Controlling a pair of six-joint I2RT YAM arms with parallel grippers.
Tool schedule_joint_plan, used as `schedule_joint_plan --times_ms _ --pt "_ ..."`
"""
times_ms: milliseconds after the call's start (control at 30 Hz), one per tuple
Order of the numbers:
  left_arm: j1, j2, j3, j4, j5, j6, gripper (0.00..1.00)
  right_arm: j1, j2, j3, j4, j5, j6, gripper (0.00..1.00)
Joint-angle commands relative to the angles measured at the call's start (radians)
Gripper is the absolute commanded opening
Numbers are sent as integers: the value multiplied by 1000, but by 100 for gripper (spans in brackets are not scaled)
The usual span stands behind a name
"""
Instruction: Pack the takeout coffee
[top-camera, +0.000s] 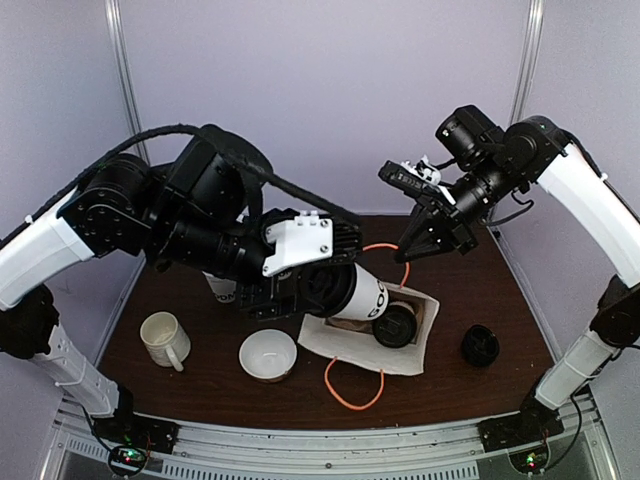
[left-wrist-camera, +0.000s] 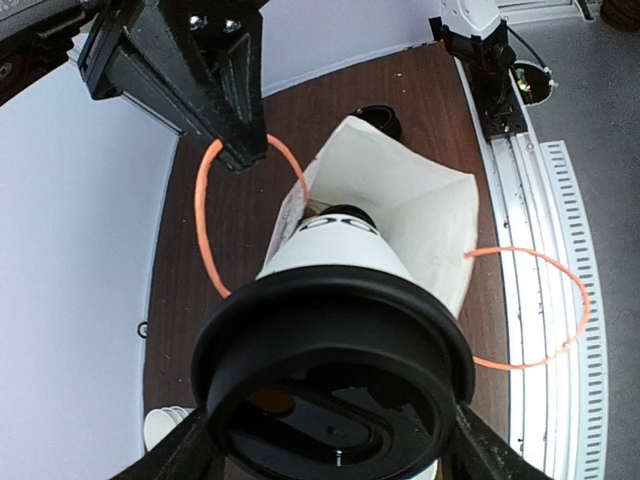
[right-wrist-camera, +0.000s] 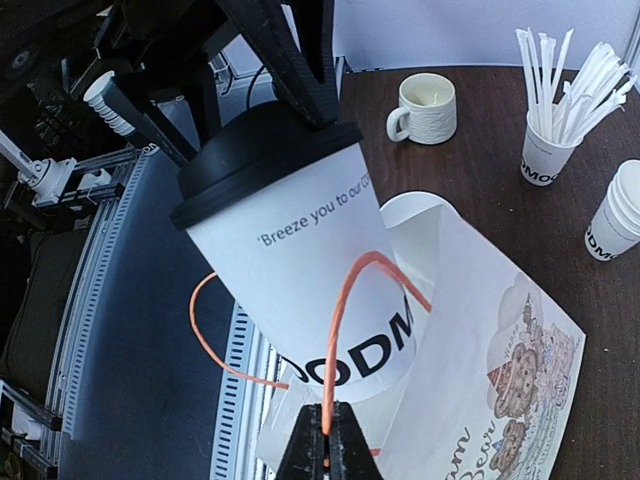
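The left end effector (left-wrist-camera: 332, 452) clamps the lid end of a tilted takeout coffee cup (top-camera: 362, 296), whose base is at the mouth of the white paper bag (top-camera: 335, 348) standing on the tabletop (top-camera: 210, 387). The right end effector (right-wrist-camera: 322, 440) pinches the bag's orange handle (right-wrist-camera: 342, 320), held up above the bag. Inside the bag sits a black lid (top-camera: 395, 325) — probably the second cup's.

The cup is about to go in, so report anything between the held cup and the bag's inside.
The bag mouth is open, the right gripper pulling its orange handle. Another lidded cup already sits inside, beside the base of the held cup; it may crowd the way.
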Motion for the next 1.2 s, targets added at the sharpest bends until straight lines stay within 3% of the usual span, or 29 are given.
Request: schedule_joint_plan --times_ms 0,233,667,1167 --pt "-64 26 -21 58 -168 123 59 21 -25 -33 -33 -52 -31 0" --pt "-154 78 -77 62 -327 216 59 39 -32 -55 -23 -54 -32 0" --pt "-169 182 -132 105 -483 387 58 45 -46 -61 -4 -64 -15 0" --pt "-97 306 -51 79 -465 362 59 48 -46 -62 4 -76 -9 0"
